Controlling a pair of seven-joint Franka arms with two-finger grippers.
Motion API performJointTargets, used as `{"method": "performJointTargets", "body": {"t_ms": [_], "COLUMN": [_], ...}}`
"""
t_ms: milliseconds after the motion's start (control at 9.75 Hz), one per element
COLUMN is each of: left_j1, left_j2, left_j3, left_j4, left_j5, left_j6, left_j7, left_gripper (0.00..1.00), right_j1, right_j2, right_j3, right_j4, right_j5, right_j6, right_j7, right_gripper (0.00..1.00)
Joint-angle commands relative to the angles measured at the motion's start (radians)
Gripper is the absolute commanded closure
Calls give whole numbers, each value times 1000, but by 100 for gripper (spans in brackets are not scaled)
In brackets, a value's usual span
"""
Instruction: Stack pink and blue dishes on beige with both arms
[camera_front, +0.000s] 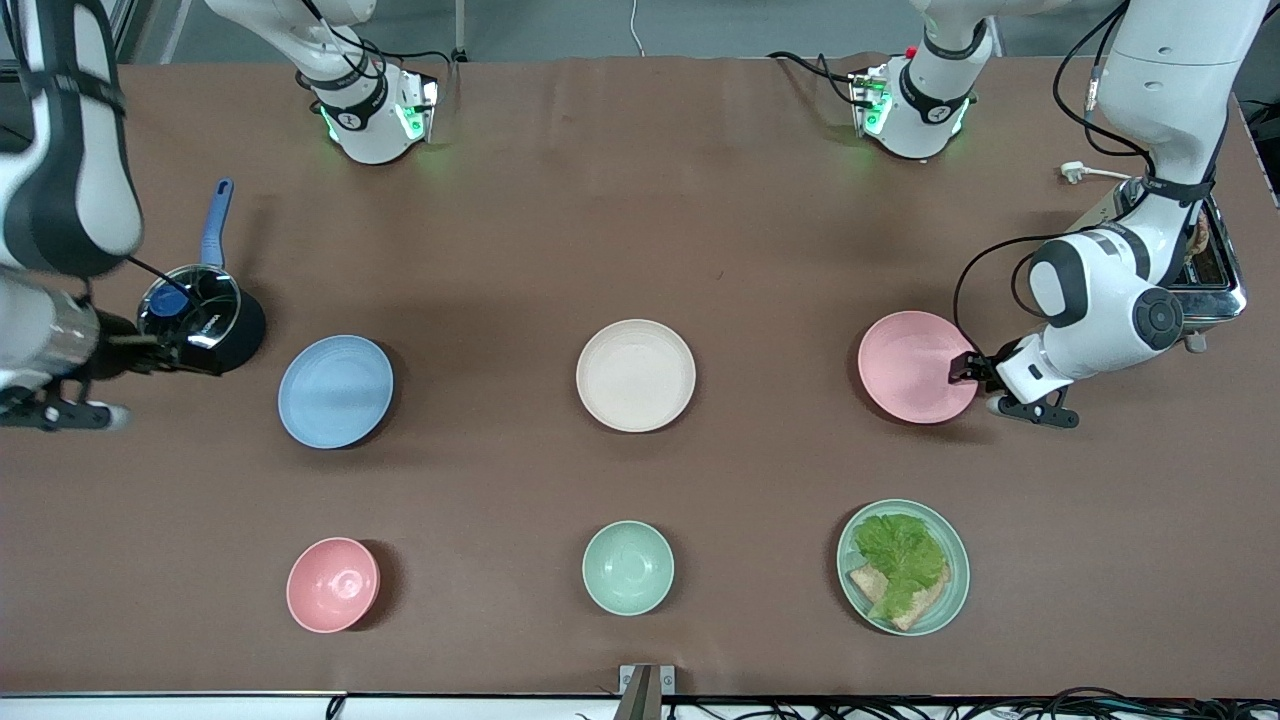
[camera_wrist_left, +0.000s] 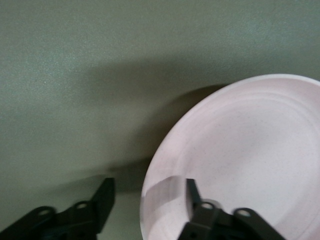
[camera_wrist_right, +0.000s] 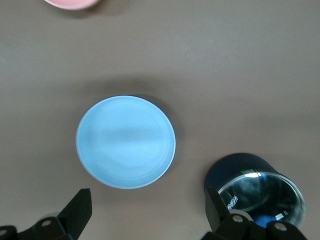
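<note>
**Left gripper at the pink plate's rim, right gripper high above the pot and blue plate**

The left gripper (camera_front: 968, 370) is down at the edge of the pink plate (camera_front: 915, 366), on the side toward the left arm's end of the counter (camera_front: 640, 220). In the left wrist view its fingers (camera_wrist_left: 194, 195) are spread, one over the inside of the plate (camera_wrist_left: 240, 165) and the other outside it above the bare counter, so the rim lies between them; they have not closed on it. The plate looks tipped in that view, with a shadow under its edge.

The right gripper (camera_front: 165, 350) is up in the air over the dark pot (camera_front: 205, 320) with the blue handle, at the right arm's end of the counter. The right wrist view shows its fingers (camera_wrist_right: 80, 210) wide apart and holding nothing, with the blue plate (camera_wrist_right: 125, 142) lying flat on the counter below.

The blue plate (camera_front: 335, 391), the beige plate (camera_front: 636, 375) and the pink plate lie in a row, well apart, with the beige one in the middle and bare.

Nearer the front camera sit a pink bowl (camera_front: 333, 585), a green bowl (camera_front: 628, 567), and a green plate (camera_front: 955, 590) carrying lettuce (camera_front: 900, 560) on bread.
</note>
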Motion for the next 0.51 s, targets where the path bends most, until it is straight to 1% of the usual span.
{"method": "performJointTargets", "body": {"t_ms": [0, 103, 205, 308, 410], "left_j1": [-3, -4, -3, -1, -1], "left_j2": [13, 8, -5, -25, -59], "left_j3": [-2, -4, -4, -7, -8], "left_j4": [-11, -11, -11, -6, 9], "left_j5": [-22, -23, -26, -28, -29], "left_j6": [7, -3, -6, -28, -80], "left_j7": [28, 28, 28, 26, 20], "left_gripper": [97, 100, 100, 100, 100], "right_j1": [-17, -27, -32, -32, -32], "right_j2": [14, 49, 78, 97, 120], "right_j3": [-49, -54, -54, -54, -54], "right_j4": [-167, -230, -289, -326, -330], "right_j5": [106, 164, 233, 282, 316], "right_j6": [178, 267, 356, 413, 421], "right_j7": [-158, -221, -287, -334, -339], "right_gripper": [0, 0, 1, 4, 9]}}
